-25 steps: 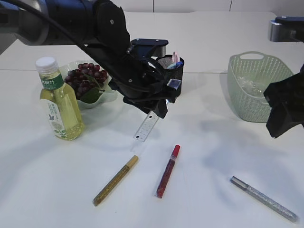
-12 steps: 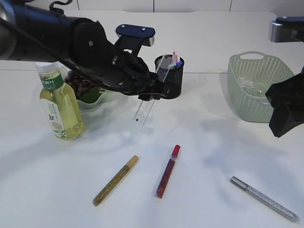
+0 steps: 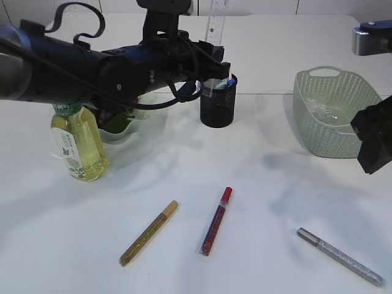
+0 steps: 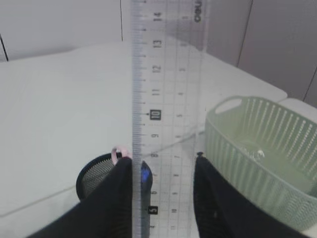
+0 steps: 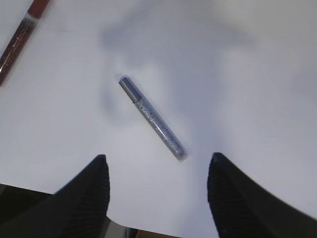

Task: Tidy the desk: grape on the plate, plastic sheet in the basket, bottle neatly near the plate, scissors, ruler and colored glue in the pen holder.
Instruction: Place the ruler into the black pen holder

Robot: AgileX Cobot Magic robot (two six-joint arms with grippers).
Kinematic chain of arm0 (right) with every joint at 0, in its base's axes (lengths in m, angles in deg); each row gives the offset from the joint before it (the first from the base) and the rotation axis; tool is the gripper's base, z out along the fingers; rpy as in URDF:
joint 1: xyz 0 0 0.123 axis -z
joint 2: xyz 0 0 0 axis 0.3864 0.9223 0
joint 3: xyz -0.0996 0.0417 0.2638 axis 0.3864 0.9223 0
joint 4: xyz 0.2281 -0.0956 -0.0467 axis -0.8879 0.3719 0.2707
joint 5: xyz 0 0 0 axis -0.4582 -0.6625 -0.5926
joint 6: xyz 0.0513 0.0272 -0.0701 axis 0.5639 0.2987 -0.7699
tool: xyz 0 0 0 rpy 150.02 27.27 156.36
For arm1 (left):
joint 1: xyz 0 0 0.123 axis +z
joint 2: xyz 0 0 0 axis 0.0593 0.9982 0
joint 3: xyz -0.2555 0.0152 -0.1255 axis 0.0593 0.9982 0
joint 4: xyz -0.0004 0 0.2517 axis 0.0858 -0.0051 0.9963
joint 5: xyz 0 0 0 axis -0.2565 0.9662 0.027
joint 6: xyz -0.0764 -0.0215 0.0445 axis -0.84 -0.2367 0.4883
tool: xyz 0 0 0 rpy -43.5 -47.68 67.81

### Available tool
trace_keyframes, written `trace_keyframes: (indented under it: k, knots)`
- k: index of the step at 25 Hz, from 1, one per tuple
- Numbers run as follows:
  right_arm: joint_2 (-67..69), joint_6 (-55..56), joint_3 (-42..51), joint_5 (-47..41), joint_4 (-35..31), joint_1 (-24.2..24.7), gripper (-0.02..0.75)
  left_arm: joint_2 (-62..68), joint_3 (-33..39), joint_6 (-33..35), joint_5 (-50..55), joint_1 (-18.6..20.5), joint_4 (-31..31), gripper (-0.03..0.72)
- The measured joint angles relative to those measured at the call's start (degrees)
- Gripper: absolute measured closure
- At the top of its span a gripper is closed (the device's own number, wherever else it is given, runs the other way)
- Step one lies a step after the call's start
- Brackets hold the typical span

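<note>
My left gripper (image 3: 213, 54) is shut on the clear ruler (image 3: 215, 21), which it holds upright above the black mesh pen holder (image 3: 217, 105). In the left wrist view the ruler (image 4: 166, 99) runs up between the fingers of that gripper (image 4: 163, 168), and the pen holder (image 4: 96, 173) lies below with the scissors' pink handle (image 4: 118, 152) in it. The bottle (image 3: 76, 144) stands beside the plate (image 3: 144, 119); the arm hides most of the grape. Gold (image 3: 149, 233), red (image 3: 216, 220) and silver (image 3: 340, 256) glue pens lie on the table. My right gripper (image 5: 158, 157) hangs open above the silver pen (image 5: 153, 119).
The green basket (image 3: 331, 110) stands at the right with the plastic sheet (image 3: 315, 110) inside. The left wrist view also shows the basket (image 4: 262, 144), to the right of the ruler. The left arm stretches across the back left of the table.
The left arm has lifted and swung the ruler from hanging low in front of the pen holder to upright above it. The right gripper has barely moved.
</note>
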Motion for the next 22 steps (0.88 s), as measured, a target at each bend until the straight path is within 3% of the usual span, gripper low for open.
trace_keyframes:
  k: [7,22]
  knots:
    - [0.0,0.0,0.0,0.0,2.2,0.0,0.248,5.7,-1.0,0.0,-14.1,0.1,0.1,0.411]
    - [0.0,0.0,0.0,0.0,5.1,0.0,0.248,15.8,-13.2,0.0,-16.7,3.2,0.1,0.410]
